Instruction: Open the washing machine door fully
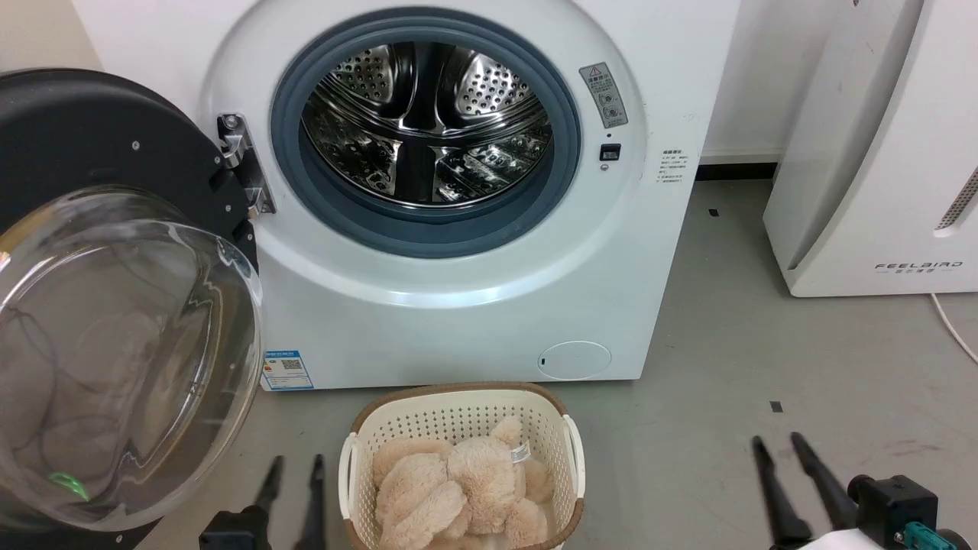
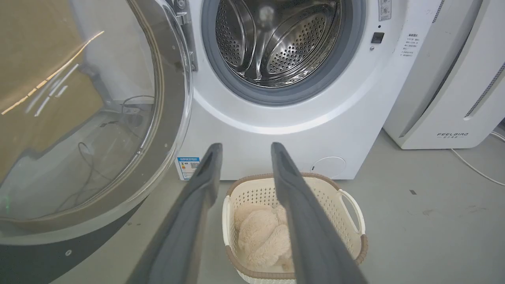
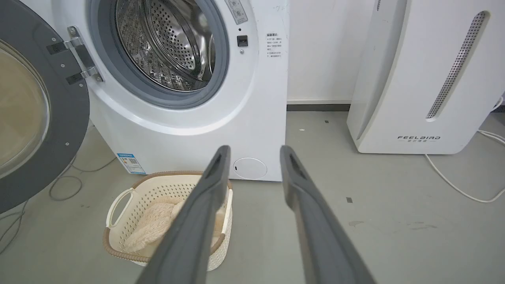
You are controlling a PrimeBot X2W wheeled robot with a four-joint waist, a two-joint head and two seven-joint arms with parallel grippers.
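Observation:
The white washing machine (image 1: 474, 305) stands straight ahead, its grey rubber ring and steel drum (image 1: 424, 122) exposed. The washing machine door (image 1: 114, 344) hangs swung out to the left on its hinge (image 1: 244, 164), inner side toward me, with the clear glass bowl bulging out. It also shows in the left wrist view as the door (image 2: 90, 118) and in the right wrist view as the door (image 3: 35, 110). My left gripper (image 1: 294, 462) is open at the lower left, right of the door, holding nothing. My right gripper (image 1: 779, 443) is open at the lower right, over the floor.
A cream basket (image 1: 458, 416) holding a beige plush toy (image 1: 458, 489) sits on the floor in front of the machine, between my grippers. A white slanted appliance (image 1: 879, 153) stands to the right, with a white cable (image 3: 453, 181) on the grey floor.

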